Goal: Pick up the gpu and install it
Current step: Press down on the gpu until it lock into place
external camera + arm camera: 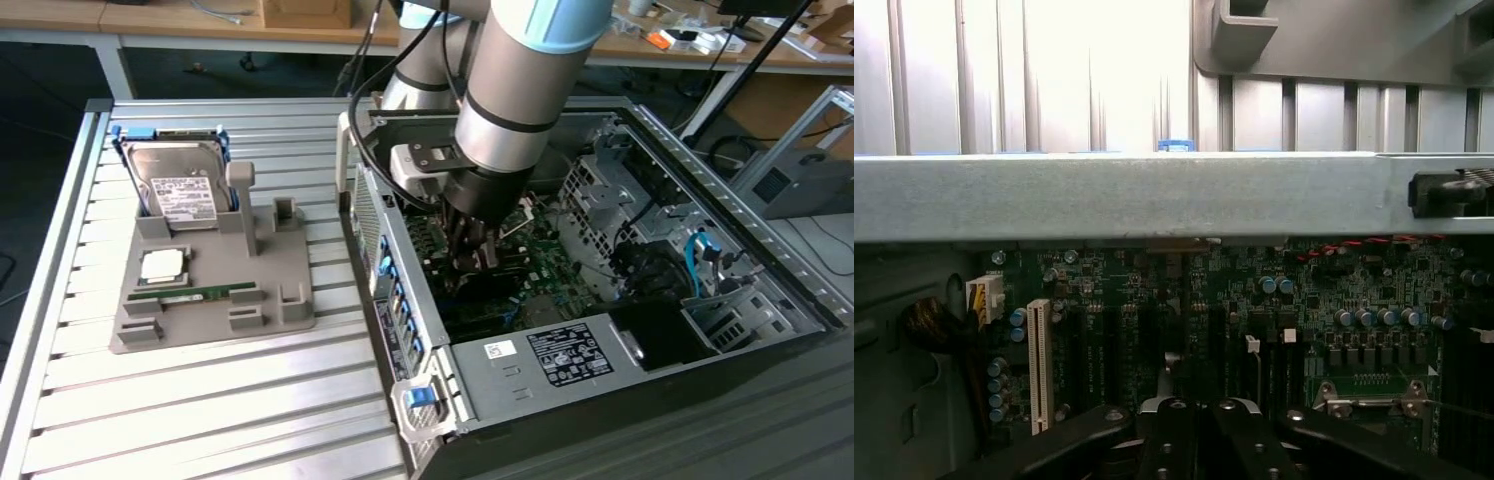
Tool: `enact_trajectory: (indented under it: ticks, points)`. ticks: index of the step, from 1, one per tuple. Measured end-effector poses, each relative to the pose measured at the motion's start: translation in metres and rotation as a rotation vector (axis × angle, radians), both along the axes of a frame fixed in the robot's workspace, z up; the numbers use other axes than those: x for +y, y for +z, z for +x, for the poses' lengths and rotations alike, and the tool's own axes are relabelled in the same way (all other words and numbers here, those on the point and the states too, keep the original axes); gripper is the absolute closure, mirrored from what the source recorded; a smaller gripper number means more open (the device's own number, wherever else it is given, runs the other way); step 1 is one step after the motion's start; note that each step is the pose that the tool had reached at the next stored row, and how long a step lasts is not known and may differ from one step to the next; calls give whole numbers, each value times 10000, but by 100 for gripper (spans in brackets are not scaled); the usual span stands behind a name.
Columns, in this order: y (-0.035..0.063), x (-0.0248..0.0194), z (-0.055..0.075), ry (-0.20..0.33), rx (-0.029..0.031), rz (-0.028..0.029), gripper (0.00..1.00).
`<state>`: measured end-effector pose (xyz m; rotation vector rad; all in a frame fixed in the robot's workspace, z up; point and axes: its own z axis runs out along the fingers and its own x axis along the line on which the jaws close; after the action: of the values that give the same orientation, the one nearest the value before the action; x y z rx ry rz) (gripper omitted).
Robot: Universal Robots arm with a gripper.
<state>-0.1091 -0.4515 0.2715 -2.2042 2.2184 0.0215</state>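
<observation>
Now arm reaching down inside the open computer case (pixel 561 350), jaws (pixel 475 262) clenched, pressing the dark graphics card (pixel 487 292) against the green motherboard (pixel 1254 330), hard drive (pixel 180 190) sitting in the gray holder (pixel 214 300) on the desk's (pixel 200 400) left.

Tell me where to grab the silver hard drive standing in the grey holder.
Take the silver hard drive by its free top edge, coming straight down from above. It stands upright with its lower end seated in the grey plastic holder, so probably only the upper part is open; close across the thin thickness, labelled face to back.
</observation>
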Motion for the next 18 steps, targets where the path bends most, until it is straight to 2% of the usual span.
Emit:
enact_trajectory:
  ticks: [11, 13, 18]
  points:
    - [5, -3, 0, 0, -4, 7, 90]
    - [32, -1, 1, 0, -13, 23, 90]
    - [125, -2, 0, 1, -3, 4, 90]
